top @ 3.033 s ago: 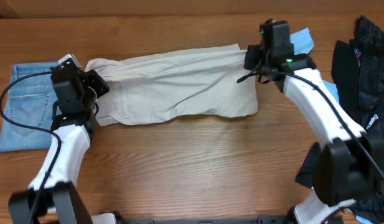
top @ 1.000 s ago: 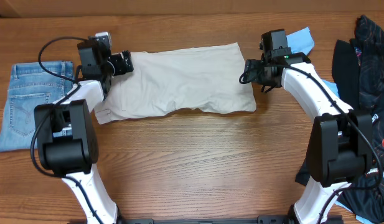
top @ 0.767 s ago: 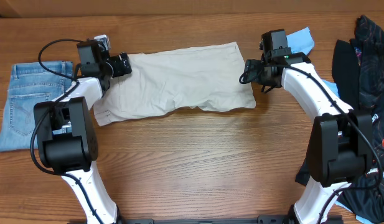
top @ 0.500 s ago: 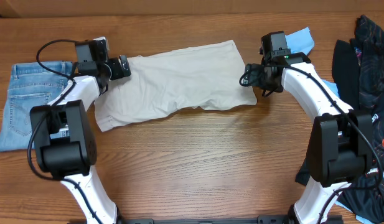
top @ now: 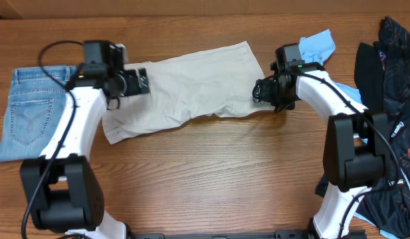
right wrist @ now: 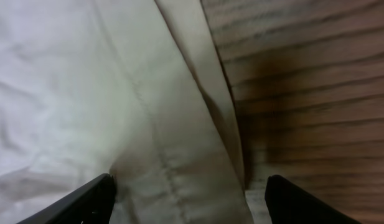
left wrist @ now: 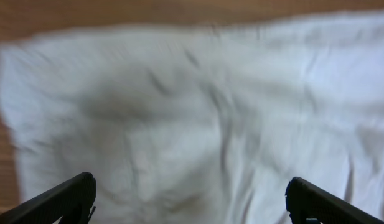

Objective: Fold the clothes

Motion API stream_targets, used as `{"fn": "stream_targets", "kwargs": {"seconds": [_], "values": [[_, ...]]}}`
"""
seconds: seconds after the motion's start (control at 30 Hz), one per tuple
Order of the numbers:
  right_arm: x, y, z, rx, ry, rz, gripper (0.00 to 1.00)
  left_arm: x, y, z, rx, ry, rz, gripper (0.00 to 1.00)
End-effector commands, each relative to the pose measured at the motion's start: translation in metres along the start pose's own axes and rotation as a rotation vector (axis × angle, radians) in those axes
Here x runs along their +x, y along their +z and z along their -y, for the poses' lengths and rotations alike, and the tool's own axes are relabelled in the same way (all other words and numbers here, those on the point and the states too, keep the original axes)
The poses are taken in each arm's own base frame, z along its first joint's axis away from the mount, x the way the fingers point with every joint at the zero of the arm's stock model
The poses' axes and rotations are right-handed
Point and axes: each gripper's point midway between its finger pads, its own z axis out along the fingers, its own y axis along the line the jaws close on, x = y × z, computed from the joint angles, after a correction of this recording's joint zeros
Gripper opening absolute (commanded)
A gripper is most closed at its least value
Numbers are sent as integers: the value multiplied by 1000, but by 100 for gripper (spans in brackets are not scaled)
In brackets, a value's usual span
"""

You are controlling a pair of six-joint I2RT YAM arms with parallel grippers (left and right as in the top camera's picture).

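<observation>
Beige shorts lie spread flat on the far half of the wooden table, stretched from side to side. They sit slightly askew, with the right end further back than the left. The cloth is rumpled, and creases run along its near edge. No part of it is lifted off the wood.

A heap of black garments fills the right edge of the table, well apart from the shorts. At the far left, a folded pair of jeans lies flat with a back pocket facing up, near the left end of the shorts. A light-blue shirt shows as a crumpled corner behind the right arm, near the right end of the shorts.

The left hand hangs over the left end of the shorts. In its wrist view its fingers stand spread wide at the two lower corners. Only blurred pale cloth lies below them, and they grip nothing.

The right hand is at the right end of the shorts, low over the edge. In its wrist view its fingers are likewise spread apart. The seamed border of the shorts and a strip of bare wood lie beneath the gap between them, and the fingers pinch no cloth.
</observation>
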Motion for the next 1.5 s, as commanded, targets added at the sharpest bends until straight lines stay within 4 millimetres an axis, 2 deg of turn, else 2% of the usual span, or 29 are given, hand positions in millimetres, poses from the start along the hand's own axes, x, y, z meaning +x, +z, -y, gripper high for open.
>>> {"fn": "stream_targets", "kwargs": {"seconds": [0.0,0.13,0.2,0.27,0.37,0.4,0.43,0.47,0.53,0.6,0.63,0.67,0.77,0.87,1.1,1.17,1.37,1.47], "values": [[10,16,-8,-66,2,-54,81,38,28,7,10,12,-135,100],[12,24,-25,-171,-53,-72,80,62,54,2,-11,7,-230,100],[10,25,-26,-177,-55,-66,79,76,67,-2,-17,-1,-279,100],[7,25,-27,-179,-58,-55,73,89,79,-8,-34,-6,-325,100],[5,25,-23,-168,-54,-46,41,107,93,-20,-87,-7,-385,100],[2,26,-15,-133,-47,-35,20,112,97,-26,-113,-4,-403,100],[0,26,-10,-110,-43,-27,9,116,100,-30,-132,-2,-414,100],[-3,26,0,-68,-32,-14,4,120,103,-35,-153,1,-424,100],[-11,25,25,49,14,25,4,125,106,-43,-194,7,-439,100],[-19,20,60,202,69,66,4,129,105,-52,-241,17,-455,100],[-20,17,71,248,78,73,4,130,104,-56,-267,22,-459,100],[-20,11,94,337,125,85,4,130,101,-63,-305,31,-464,100],[-17,-3,136,472,245,94,4,132,92,-83,-432,46,-475,100],[-19,-8,155,482,275,97,4,132,86,-93,-496,64,-482,100],[-22,-26,187,595,349,146,4,128,77,-111,-601,93,-474,100],[-23,-32,193,609,346,151,7,128,76,-114,-604,87,-475,100],[-31,-49,192,598,311,183,8,128,74,-123,-612,69,-479,100],[-39,-45,172,476,259,186,16,128,73,-127,-616,62,-480,100]]}}
